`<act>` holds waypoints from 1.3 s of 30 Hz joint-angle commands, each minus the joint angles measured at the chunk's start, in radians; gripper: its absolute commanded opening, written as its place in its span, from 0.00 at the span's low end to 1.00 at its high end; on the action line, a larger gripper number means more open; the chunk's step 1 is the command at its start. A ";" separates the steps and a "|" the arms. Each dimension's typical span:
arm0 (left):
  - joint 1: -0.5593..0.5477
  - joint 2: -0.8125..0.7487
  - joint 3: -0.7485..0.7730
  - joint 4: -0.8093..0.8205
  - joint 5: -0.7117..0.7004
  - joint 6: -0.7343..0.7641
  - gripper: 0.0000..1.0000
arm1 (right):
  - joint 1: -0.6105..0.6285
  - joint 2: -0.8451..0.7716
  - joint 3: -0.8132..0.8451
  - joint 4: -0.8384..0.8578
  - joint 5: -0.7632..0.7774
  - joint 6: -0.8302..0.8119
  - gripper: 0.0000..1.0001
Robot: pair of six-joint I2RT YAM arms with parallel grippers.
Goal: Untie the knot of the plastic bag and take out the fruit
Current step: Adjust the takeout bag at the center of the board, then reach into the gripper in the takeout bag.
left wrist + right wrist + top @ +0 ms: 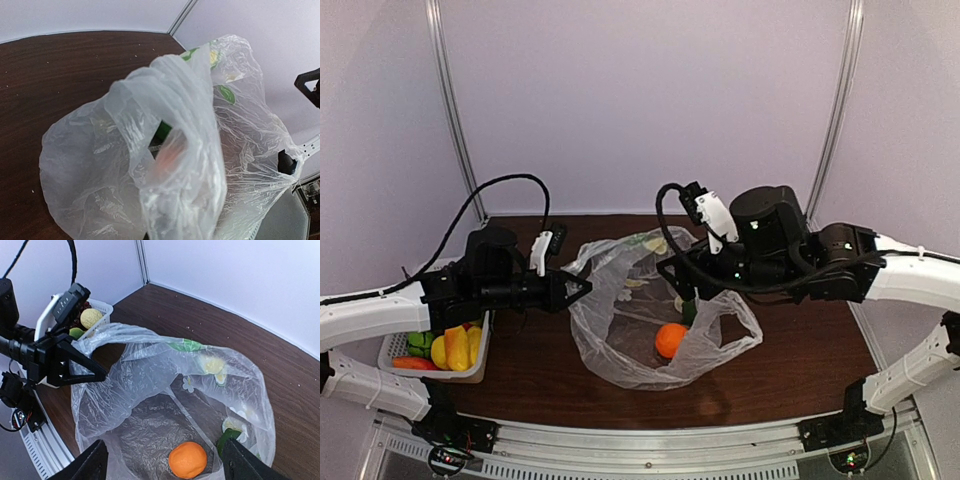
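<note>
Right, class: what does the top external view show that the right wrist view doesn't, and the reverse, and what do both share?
Top external only: most of the right arm, its elbow out of frame. Right wrist only: a close look into the clear crinkly plastic bag. Both: the right gripper, jaws wide open, that bag, the round orange fruit inside it, the white slotted basket holding fruit, and the left gripper shut on the bag's edge.

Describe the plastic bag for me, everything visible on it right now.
The plastic bag is clear, thin and crinkled, with green and yellow print on its far wall. It lies on the brown table, mouth gaping upward. The left gripper, shut, pinches its left rim and holds it up. An orange and a green piece sit inside.
</note>
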 commanded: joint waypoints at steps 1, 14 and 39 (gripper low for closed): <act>-0.006 -0.010 -0.013 0.029 -0.021 -0.009 0.00 | 0.006 0.100 0.009 -0.014 -0.041 0.015 0.79; -0.005 0.007 0.001 0.003 -0.014 -0.009 0.00 | -0.010 0.382 0.038 -0.045 -0.095 0.033 0.72; -0.005 -0.005 -0.003 -0.021 -0.047 -0.009 0.00 | -0.089 0.593 0.003 -0.153 -0.021 0.048 0.81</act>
